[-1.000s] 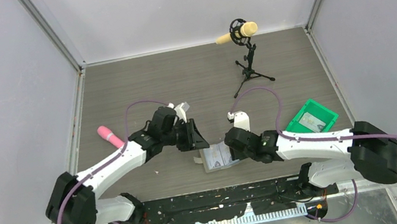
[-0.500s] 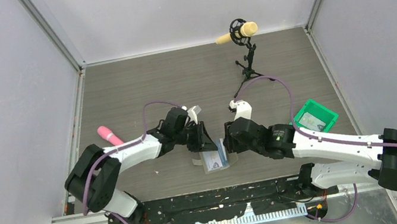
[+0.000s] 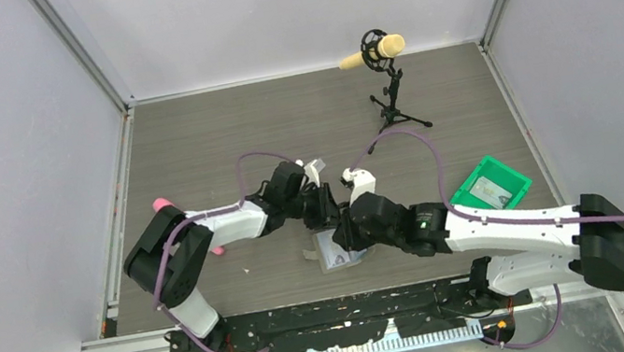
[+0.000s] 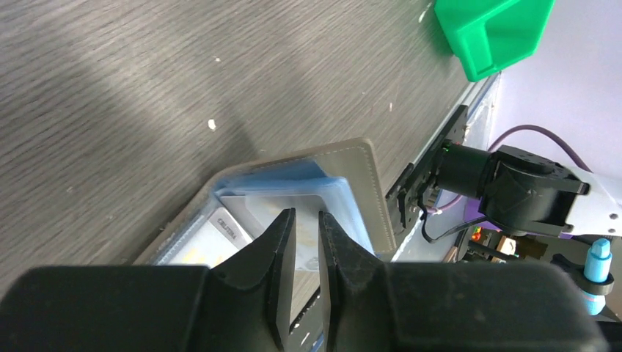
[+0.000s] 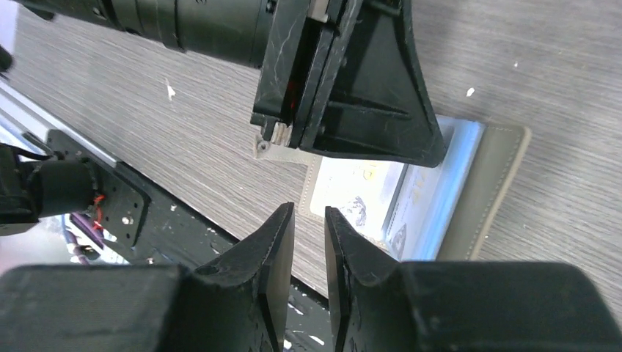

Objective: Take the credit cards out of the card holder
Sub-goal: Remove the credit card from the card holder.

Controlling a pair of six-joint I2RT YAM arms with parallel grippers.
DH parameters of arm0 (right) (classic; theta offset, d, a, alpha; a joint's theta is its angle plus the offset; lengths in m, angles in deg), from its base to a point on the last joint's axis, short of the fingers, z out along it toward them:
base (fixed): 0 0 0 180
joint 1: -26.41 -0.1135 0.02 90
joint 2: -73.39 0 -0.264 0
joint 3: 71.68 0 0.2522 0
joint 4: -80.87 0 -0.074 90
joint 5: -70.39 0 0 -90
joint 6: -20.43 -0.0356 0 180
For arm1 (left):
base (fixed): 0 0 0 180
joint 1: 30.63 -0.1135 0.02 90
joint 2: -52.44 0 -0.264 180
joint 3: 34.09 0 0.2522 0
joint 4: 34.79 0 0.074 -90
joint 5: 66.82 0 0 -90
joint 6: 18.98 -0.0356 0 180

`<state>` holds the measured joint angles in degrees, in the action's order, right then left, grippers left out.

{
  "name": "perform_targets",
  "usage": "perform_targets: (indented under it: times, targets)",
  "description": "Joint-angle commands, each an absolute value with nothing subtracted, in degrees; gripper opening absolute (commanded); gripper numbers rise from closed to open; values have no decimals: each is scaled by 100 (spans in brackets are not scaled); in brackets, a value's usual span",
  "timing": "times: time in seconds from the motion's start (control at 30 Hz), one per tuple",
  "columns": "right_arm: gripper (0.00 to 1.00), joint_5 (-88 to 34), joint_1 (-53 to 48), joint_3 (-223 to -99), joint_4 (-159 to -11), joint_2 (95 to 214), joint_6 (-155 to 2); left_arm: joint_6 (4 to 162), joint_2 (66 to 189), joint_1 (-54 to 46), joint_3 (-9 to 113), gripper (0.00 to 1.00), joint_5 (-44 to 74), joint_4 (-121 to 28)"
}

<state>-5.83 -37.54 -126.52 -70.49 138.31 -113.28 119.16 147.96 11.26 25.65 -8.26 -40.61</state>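
1. I see the card holder (image 3: 337, 255) lying opened flat on the worktop (image 3: 281, 124), close to the near edge. From above only part of it shows.
2. Its outer cover (image 5: 493, 192) is grey-olive with a stitched border. The inside is light blue with clear pockets (image 4: 334, 192).
3. The credit cards (image 5: 353, 192) sit tucked in those pockets. They are pale and silvery-white with small printing, lying flat and side by side.
4. My left wrist view shows one card's lettered corner (image 4: 229, 229) under the plastic.
5. A pale flat rectangle (image 3: 491, 193), seemingly a card, lies in the green bin (image 3: 470, 181), well apart from the holder.
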Motion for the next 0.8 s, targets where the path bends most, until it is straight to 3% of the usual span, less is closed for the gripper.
perform_targets:
  times: [0.0,0.47,0.77]
  targets:
    - [29,-655,-3820,-12451,-7644,14147,-11446,11954,15001,1138,2713,19,-840,-3784]
    - [26,-697,-3414,-11584,-8495,14837,-11452,11477,14174,838,2559,16,249,-5525]
    - [26,-1281,-3069,-11362,-9119,14795,-11505,11651,13591,985,1645,15,175,-5260]
